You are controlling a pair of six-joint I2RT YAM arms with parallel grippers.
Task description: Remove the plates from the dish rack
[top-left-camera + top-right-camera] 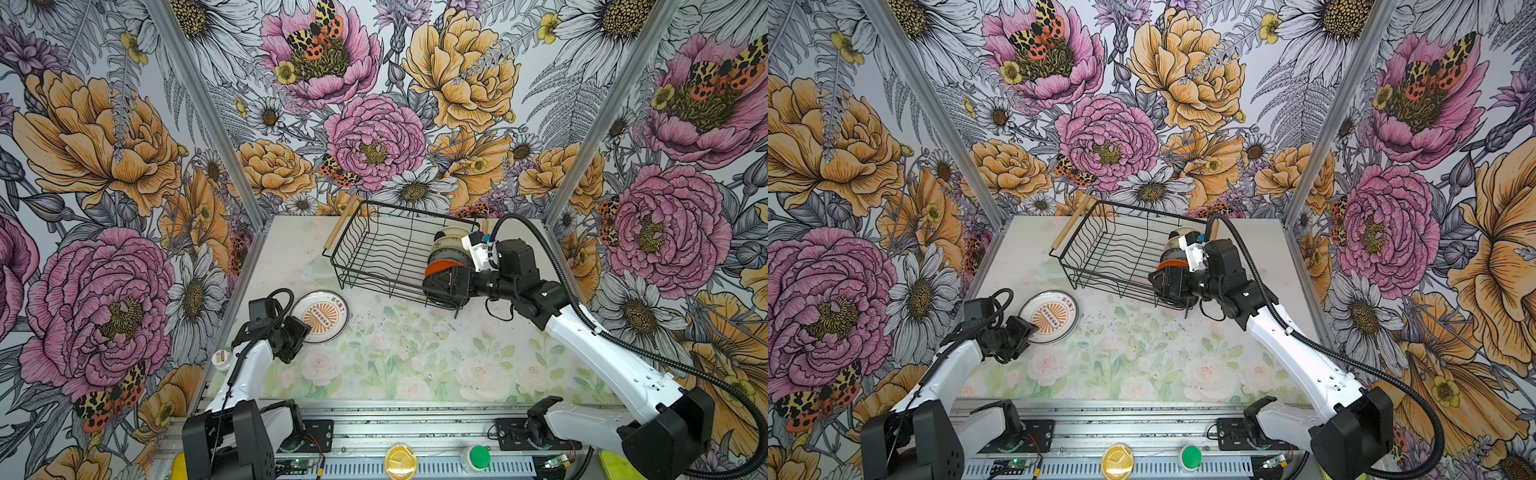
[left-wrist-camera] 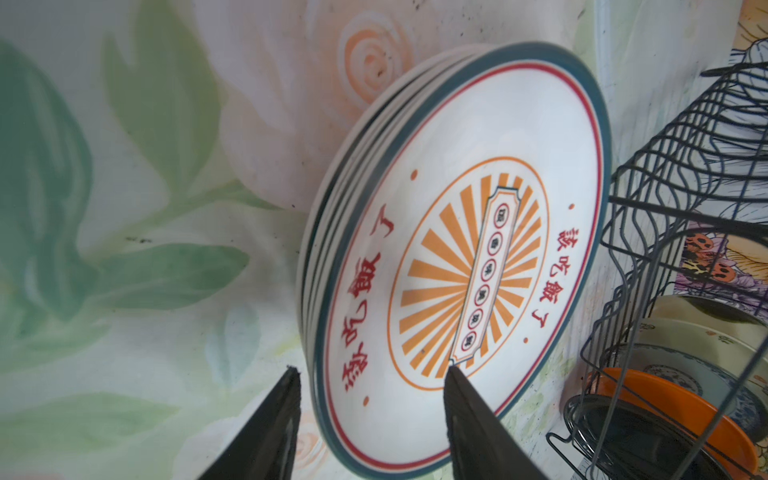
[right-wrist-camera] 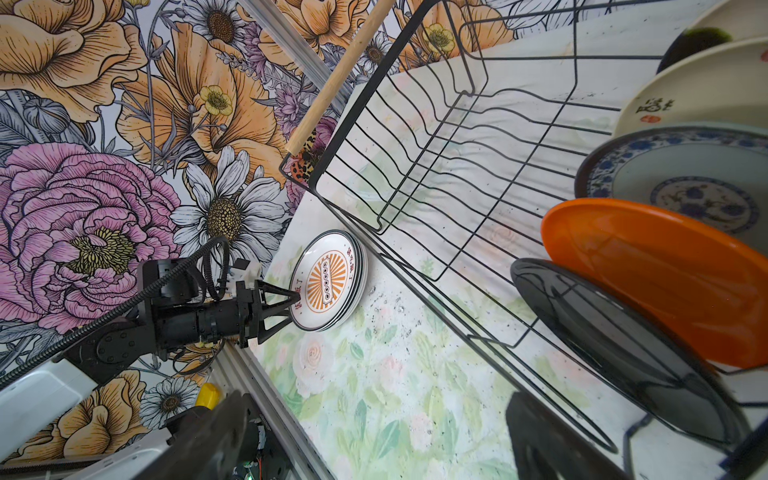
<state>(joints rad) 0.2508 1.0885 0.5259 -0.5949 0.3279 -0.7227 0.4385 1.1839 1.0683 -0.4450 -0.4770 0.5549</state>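
The left gripper (image 2: pixel 372 369) is standing with its fingers spread, straddling the rim of the top plate (image 2: pixel 457 257), white with an orange sunburst; I can't tell whether either finger is touching it. That plate is lying on the stack of plates (image 1: pixel 320 318), flat on the table (image 1: pixel 415 353) near its left edge, in front of the dish rack (image 1: pixel 382 253). Over at the rack's right end, the right gripper (image 1: pixel 444 284) is reaching in with jaws wide apart, hovering beside the black plate (image 3: pixel 623 345). Behind it an orange plate (image 3: pixel 665 282), a blue-patterned plate (image 3: pixel 685 174) and cream plates (image 3: pixel 698 87) are standing on edge.
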